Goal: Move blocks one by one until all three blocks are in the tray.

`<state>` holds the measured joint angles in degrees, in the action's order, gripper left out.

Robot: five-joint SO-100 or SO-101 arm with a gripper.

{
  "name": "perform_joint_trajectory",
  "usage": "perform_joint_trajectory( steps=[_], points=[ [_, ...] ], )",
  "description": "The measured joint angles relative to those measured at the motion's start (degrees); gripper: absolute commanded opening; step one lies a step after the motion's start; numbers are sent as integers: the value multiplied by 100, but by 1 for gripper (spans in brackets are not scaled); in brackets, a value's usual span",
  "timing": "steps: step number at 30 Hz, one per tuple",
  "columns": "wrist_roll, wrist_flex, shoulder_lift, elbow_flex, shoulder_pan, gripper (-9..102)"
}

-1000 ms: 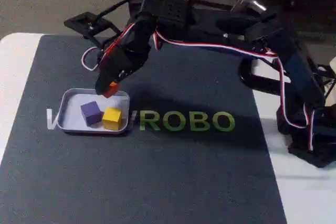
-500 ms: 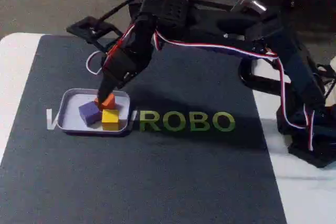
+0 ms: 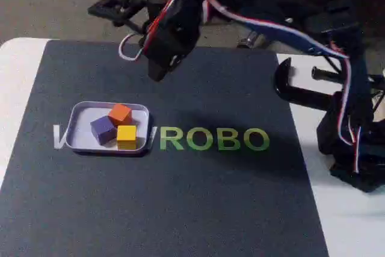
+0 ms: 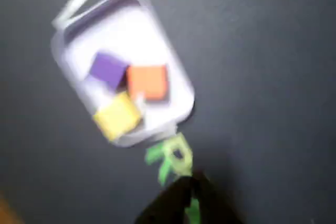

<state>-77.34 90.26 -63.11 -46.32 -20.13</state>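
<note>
Risen hand (image 3: 157,75) hangs beside tray (image 3: 78,142).

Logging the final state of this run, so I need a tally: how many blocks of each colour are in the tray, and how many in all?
Orange block: 1
Yellow block: 1
Purple block: 1
Total in the tray: 3

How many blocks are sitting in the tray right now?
3. In the fixed view, the orange block is at the tray's back, the purple block front-left, the yellow block front-right, all clustered together. None looks hidden.
</note>
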Motion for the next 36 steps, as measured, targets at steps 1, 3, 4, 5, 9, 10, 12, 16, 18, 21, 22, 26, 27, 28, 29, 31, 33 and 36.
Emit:
perform_joint_trajectory(
  steps=[1, 3, 4, 5, 9, 10, 12, 16, 18, 21, 22, 26, 27, 28, 29, 31, 33, 36],
  points=[
    [0, 70, -132, 0, 35, -8],
    [-9, 229, -404, 0, 123, -8],
    [-9, 316, -510, 0, 158, -8],
    [-9, 387, -633, 0, 193, -8],
    [-35, 606, -1107, -53, 237, -8],
    [-79, 633, -1292, -193, 255, -8],
    [-281, 642, -1723, -615, 299, -8],
    [-835, 571, -3023, -2118, 343, -8],
    [-1037, 343, -3999, -3129, 422, -8],
    [-1222, -185, -5862, -4975, 756, -8],
    [-1274, -308, -6530, -5607, 853, -8],
    [-1380, -483, -8974, -7884, 1257, -8],
    [-1380, -527, -9501, -8323, 1310, -8],
    [-1380, -606, -9967, -8763, 1424, -8],
    [-1380, -703, -10362, -9132, 1556, -8],
    [-1415, -835, -11118, -9896, 1608, -8],
    [-1424, -1011, -11725, -10573, 1846, -8],
    [-1494, -1107, -12384, -11364, 2083, -8]
  ],
)
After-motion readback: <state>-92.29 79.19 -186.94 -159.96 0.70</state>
